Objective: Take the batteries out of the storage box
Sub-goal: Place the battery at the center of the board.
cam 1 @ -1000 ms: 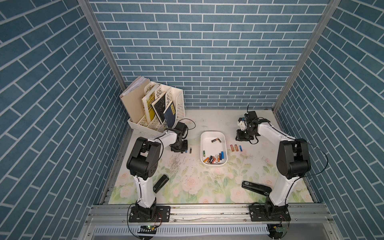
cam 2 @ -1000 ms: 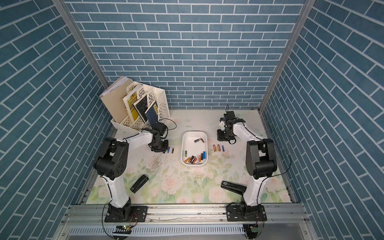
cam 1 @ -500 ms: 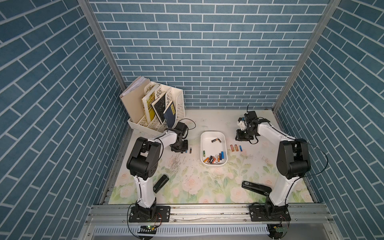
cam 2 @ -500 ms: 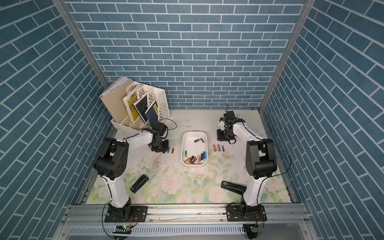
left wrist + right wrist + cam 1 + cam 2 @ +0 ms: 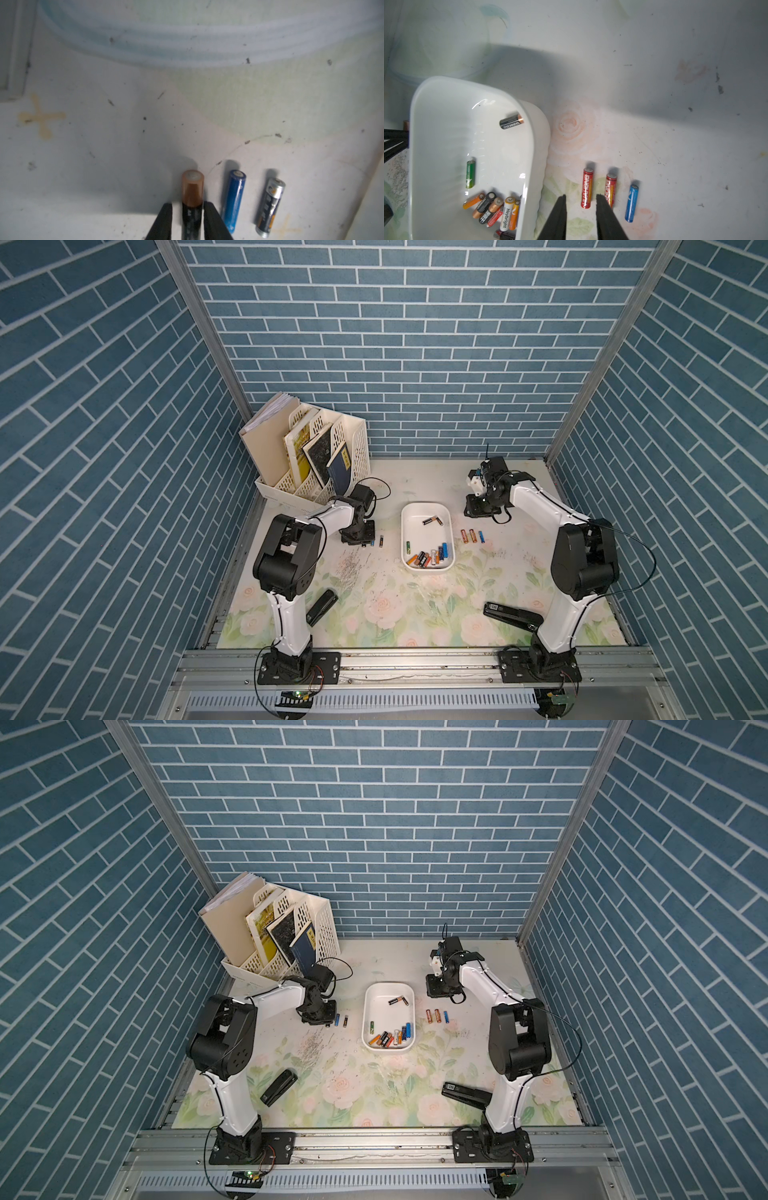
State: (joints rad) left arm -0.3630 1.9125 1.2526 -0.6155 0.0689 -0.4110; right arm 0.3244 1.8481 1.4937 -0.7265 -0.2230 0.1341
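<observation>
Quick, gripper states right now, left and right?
Left gripper: slightly open around a copper-and-black battery lying on the table, gap on one side.
Right gripper: open, holding nothing.

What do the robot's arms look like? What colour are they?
Both the left arm and right arm have white tube links and chunky black joints. Thin black cables loop along them. The left gripper and right gripper each end in two slim black wedge-shaped fingers.

copper battery (image 5: 192, 193) cut off, base unseen
</observation>
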